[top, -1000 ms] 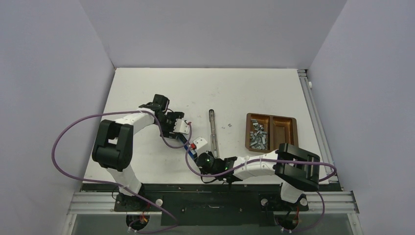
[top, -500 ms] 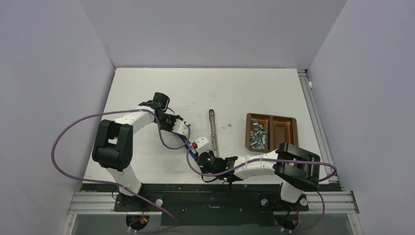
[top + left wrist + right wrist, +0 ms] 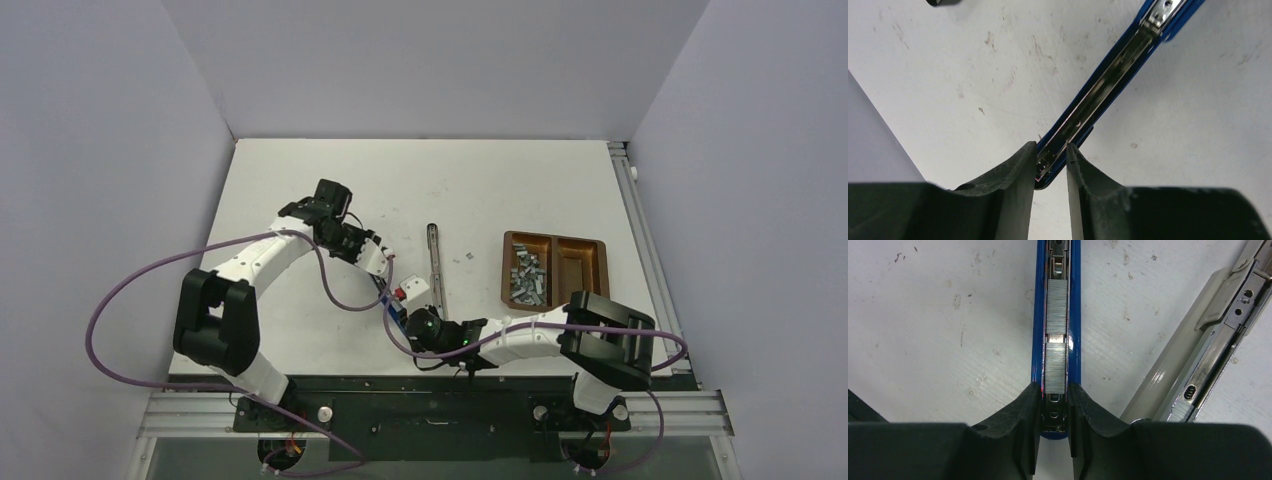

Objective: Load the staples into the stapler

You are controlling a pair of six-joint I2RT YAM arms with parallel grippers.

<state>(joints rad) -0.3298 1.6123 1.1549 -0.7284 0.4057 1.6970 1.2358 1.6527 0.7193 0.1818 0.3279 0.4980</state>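
Note:
A blue stapler (image 3: 1055, 270) lies opened on the table, with two silver staple strips (image 3: 1056, 365) end to end in its channel. My right gripper (image 3: 1055, 388) is shut on the near end of that channel. My left gripper (image 3: 1049, 149) is nearly shut, empty, above the tip of the stapler's other blue arm (image 3: 1108, 80), which runs diagonally away. In the top view both grippers meet left of centre, the left one (image 3: 388, 281) just above the right one (image 3: 402, 300), and only a sliver of the blue stapler (image 3: 397, 312) shows. Loose staples (image 3: 527, 276) fill the tray's left compartment.
The brown two-compartment tray (image 3: 581, 262) sits at right. A grey stapler (image 3: 435, 268), also opened, lies just right of the grippers and is close beside my right fingers (image 3: 1198, 355). A tiny staple piece (image 3: 468, 257) lies between it and the tray.
My left gripper has moved mostly upward at the blue stapler and closed from wide open to nearly shut above its tip. The right gripper has held still.

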